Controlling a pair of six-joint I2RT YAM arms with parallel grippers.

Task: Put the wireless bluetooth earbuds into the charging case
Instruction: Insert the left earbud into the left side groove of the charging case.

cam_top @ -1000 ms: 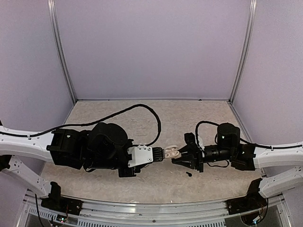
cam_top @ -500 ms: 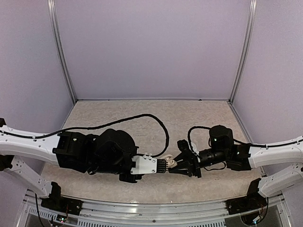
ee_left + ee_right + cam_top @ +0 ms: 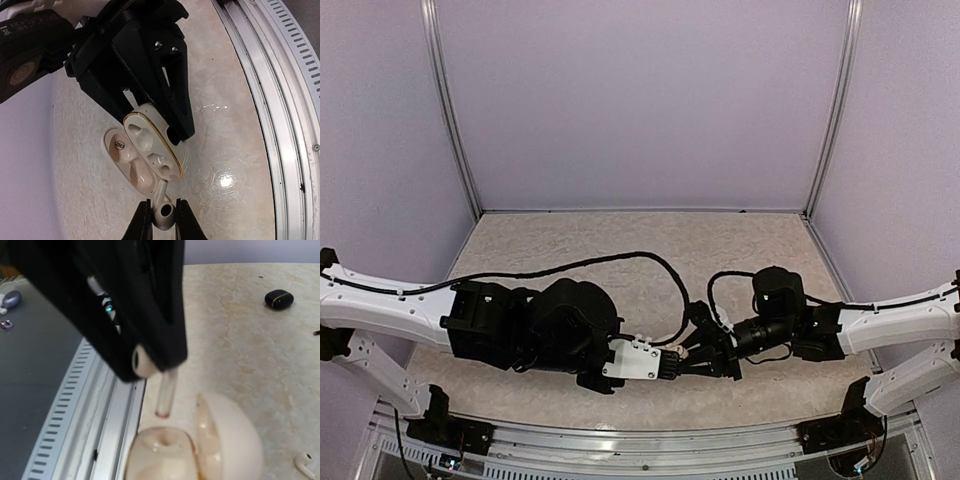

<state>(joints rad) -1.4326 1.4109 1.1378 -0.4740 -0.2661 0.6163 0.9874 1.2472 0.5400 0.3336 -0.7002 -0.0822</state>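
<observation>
One white earbud point(image 3: 164, 216) at the charging case point(image 3: 131, 162)
The left gripper point(image 3: 162, 209) is pinching the earbud just beside the open case; the right gripper point(image 3: 152, 117) seems to be clamping the base, contact hidden. Only the right wrist view is showing a black case point(image 3: 278, 298).

Pretty sure I'm driving in a lab test cell here: plain lavender panels point(image 3: 640, 100) on aluminium posts point(image 3: 448, 110) box in a beige stone-look tabletop point(image 3: 620, 232) with a slotted metal rail point(image 3: 280, 100) along its near edge.

White earbud point(image 3: 163, 214) stem-down just above cream charging case point(image 3: 131, 162) — lid raised
</observation>
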